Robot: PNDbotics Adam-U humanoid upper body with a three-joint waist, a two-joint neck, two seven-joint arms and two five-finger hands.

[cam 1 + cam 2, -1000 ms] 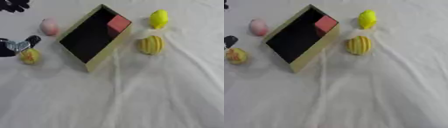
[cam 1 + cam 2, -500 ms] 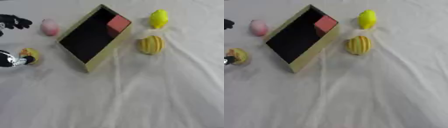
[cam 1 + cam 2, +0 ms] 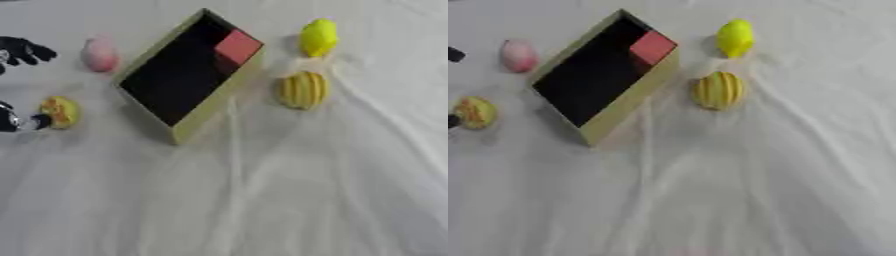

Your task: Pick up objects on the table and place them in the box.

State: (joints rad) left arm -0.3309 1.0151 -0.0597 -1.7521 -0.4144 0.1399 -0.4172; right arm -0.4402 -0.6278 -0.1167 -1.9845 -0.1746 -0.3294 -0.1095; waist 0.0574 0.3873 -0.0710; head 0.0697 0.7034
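Your surface (image 3: pixel 332 200) is covered in a wrinkled white cloth. The box (image 3: pixel 206 112) sits askew at upper centre, tan-walled with a dark interior, and a red block (image 3: pixel 238 46) lies in its far corner. To its right, a striped yellow round object (image 3: pixel 303 90) rests on the cloth, and a plain bright yellow one (image 3: pixel 318 37) lies just beyond it. Left of the box is a pale pink egg-shaped object (image 3: pixel 100 54). Nearer you, at the left edge, is a small yellow-orange object (image 3: pixel 59 111). Your left hand (image 3: pixel 19 121) shows only partly there, a dark fingertip touching that object; it is not gripping it, and its fingers are spread wide. Your right hand shows in neither view
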